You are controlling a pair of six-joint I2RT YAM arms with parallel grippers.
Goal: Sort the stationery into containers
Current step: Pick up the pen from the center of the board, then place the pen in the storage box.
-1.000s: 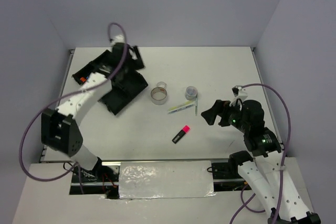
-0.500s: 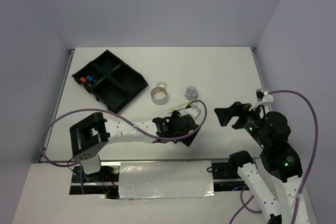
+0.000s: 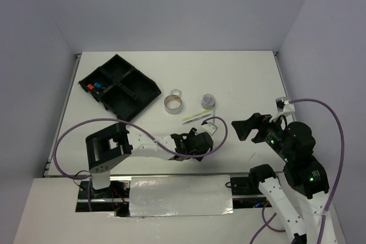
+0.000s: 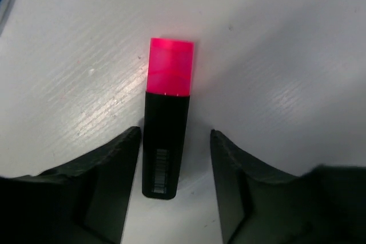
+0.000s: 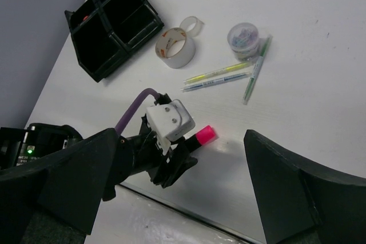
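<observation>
Left pincer (image 4: 174,135) spread astride the pink highlighter (image 4: 167,107); slim gaps of bare tabletop (image 4: 274,55) flank its barrel. Pens (image 3: 197,116) and tape rolls (image 5: 174,60) crowd the far side; open tabletop separates it from the right pincer (image 3: 241,128)

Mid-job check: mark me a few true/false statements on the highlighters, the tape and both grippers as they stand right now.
1. The pink highlighter lies on the table between the left gripper's open jaws. True.
2. The right gripper is shut on something. False: its jaws are open and empty.
3. The grey roll and clear roll are in the tray. False: both lie on the table outside it.
4. The orange highlighter and blue highlighter share one tray compartment. True.
</observation>
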